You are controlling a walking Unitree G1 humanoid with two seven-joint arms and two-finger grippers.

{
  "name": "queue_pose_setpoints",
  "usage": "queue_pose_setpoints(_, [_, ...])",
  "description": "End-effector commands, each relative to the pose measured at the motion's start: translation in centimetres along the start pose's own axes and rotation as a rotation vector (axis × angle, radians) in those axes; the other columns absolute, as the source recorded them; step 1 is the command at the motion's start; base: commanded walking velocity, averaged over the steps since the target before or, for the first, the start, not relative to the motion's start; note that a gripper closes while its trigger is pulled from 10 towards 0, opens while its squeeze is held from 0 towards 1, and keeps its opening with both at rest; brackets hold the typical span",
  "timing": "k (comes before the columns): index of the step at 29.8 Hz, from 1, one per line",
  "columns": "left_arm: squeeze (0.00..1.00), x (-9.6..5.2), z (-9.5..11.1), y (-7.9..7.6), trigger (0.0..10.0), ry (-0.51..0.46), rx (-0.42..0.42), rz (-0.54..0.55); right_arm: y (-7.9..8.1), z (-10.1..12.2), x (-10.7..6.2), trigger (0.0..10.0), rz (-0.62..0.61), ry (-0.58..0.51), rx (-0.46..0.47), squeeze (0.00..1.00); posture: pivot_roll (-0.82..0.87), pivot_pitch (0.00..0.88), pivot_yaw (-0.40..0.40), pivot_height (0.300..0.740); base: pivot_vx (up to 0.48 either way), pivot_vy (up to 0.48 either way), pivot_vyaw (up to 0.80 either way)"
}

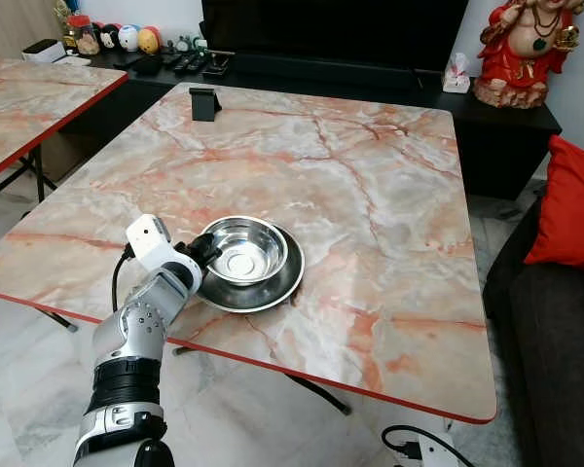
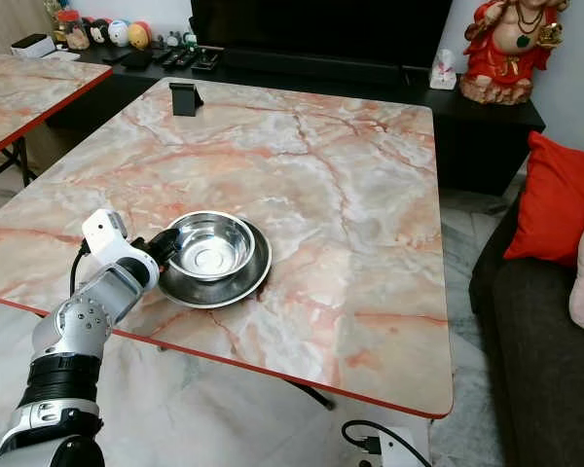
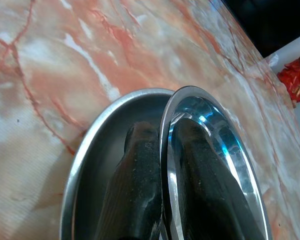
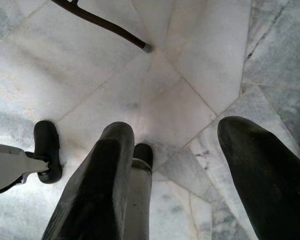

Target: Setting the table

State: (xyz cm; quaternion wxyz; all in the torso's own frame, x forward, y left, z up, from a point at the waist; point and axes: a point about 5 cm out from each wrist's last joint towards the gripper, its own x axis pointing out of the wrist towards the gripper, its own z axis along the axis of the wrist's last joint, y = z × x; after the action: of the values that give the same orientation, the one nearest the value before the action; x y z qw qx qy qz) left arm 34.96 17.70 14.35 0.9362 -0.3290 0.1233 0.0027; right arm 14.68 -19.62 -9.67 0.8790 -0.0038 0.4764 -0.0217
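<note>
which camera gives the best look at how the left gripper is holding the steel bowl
The left wrist view: up close, the left gripper pinches the bowl rim, one finger inside, one outside over the plate. Both eye views show the whole bowl on the plate near the table's front edge, but the grip is small there.

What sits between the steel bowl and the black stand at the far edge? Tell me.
Nothing: in the left eye view, bare marble table runs from the bowl to the stand.
</note>
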Motion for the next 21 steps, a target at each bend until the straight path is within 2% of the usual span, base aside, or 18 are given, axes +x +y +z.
queue_pose_setpoints(1, [0.18, -0.1, 0.3, 0.3, 10.0, -0.004, 0.026, 0.014, 0.0, -0.2, -0.1, 10.0, 0.002, 0.002, 0.002, 0.00, 0.05, 0.012, -0.001, 0.740, 0.000, 0.000, 0.00])
queue_pose_setpoints(2, [0.18, -0.1, 0.4, 0.3, 10.0, -0.005, 0.027, 0.012, 0.0, -0.2, -0.1, 10.0, 0.002, 0.002, 0.003, 0.00, 0.05, 0.012, -0.001, 0.740, 0.000, 0.000, 0.00])
queue_pose_setpoints(4, [0.60, -0.2, 0.5, 0.4, 10.0, -0.006, 0.031, 0.013, -0.1, -0.2, -0.1, 10.0, 0.002, 0.002, 0.002, 0.00, 0.05, 0.009, -0.002, 0.740, 0.000, 0.000, 0.00])
queue_pose_setpoints(5, [0.64, -0.2, 0.6, 0.5, 10.0, -0.010, 0.036, 0.015, -0.1, -0.2, -0.1, 10.0, 0.002, 0.003, 0.002, 0.00, 0.05, 0.009, -0.002, 0.740, 0.000, 0.000, 0.00])
queue_pose_setpoints(7, [0.63, -0.3, 0.6, 0.6, 10.0, -0.011, 0.037, 0.015, -0.1, -0.2, -0.1, 10.0, 0.002, 0.003, 0.001, 0.00, 0.05, 0.009, -0.002, 0.740, 0.000, 0.000, 0.00])
queue_pose_setpoints(8, [0.56, -0.3, 0.6, 0.6, 10.0, -0.008, 0.039, 0.015, -0.1, -0.2, 0.0, 10.0, 0.003, 0.003, 0.001, 0.00, 0.05, 0.009, -0.003, 0.740, 0.000, 0.000, 0.00])
queue_pose_setpoints(9, [0.56, -0.3, 0.6, 0.6, 10.0, -0.006, 0.041, 0.015, -0.1, -0.2, 0.0, 10.0, 0.004, 0.003, 0.000, 0.00, 0.05, 0.009, -0.003, 0.740, 0.000, 0.000, 0.00])
queue_pose_setpoints(10, [0.50, -0.3, 0.6, 0.7, 10.0, 0.001, 0.047, 0.015, 0.0, -0.1, 0.0, 10.0, 0.005, 0.003, -0.001, 0.00, 0.05, 0.010, -0.004, 0.740, 0.000, 0.000, 0.00])
queue_pose_setpoints(16, [0.50, -0.3, 0.1, 0.5, 10.0, 0.032, 0.057, -0.006, 0.0, 0.0, 0.0, 10.0, 0.005, 0.002, 0.000, 0.00, 0.05, 0.011, -0.003, 0.740, 0.000, 0.000, 0.00])
queue_pose_setpoints(18, [0.38, -0.3, -0.4, 0.1, 10.0, 0.059, 0.062, -0.030, 0.0, 0.0, 0.0, 10.0, 0.004, 0.001, 0.001, 0.00, 0.05, 0.012, -0.002, 0.740, 0.000, 0.000, 0.00])
queue_pose_setpoints(21, [0.31, -0.4, -0.8, -0.1, 10.0, 0.077, 0.066, -0.044, 0.0, 0.0, 0.0, 10.0, 0.004, 0.001, 0.002, 0.00, 0.05, 0.012, -0.002, 0.740, 0.000, 0.000, 0.00])
